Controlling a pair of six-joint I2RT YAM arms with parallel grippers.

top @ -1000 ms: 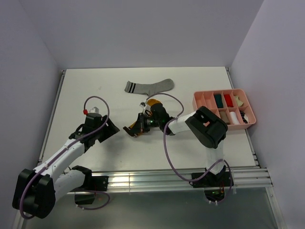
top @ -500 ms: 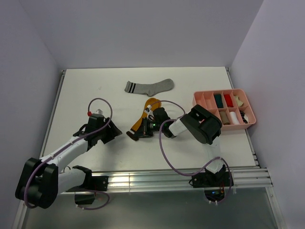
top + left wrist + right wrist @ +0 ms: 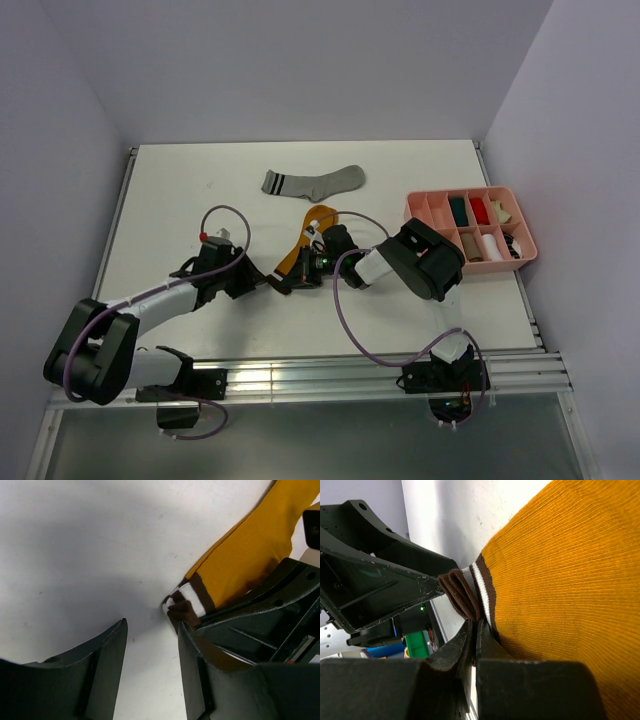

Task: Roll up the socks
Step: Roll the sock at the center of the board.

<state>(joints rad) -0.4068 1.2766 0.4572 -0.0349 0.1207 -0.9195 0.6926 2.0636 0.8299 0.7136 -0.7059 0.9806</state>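
**Mustard-orange sock (image 3: 301, 243) at mid-table, cuff pinched by right gripper (image 3: 281, 282)**

The sock lies flat on the table (image 3: 200, 190). Its long axis runs diagonally, with the brown-and-white striped cuff (image 3: 189, 596) at the near-left end and the curved foot pointing far-right. The right gripper's jaws are pressed together on the bunched brown cuff edge, and the right wrist view shows the fabric folded at the fingertips (image 3: 470, 630). The left gripper (image 3: 152, 630) sits just left of the cuff with its jaws partly spread, holding nothing, and bare table shows between them. Its right finger (image 3: 192, 655) is just beside the cuff; whether they touch cannot be told. The grey sock (image 3: 315, 181) lies farther back, long axis left to right, with the striped cuff at the left. A pink tray (image 3: 470, 193) stands at the right.
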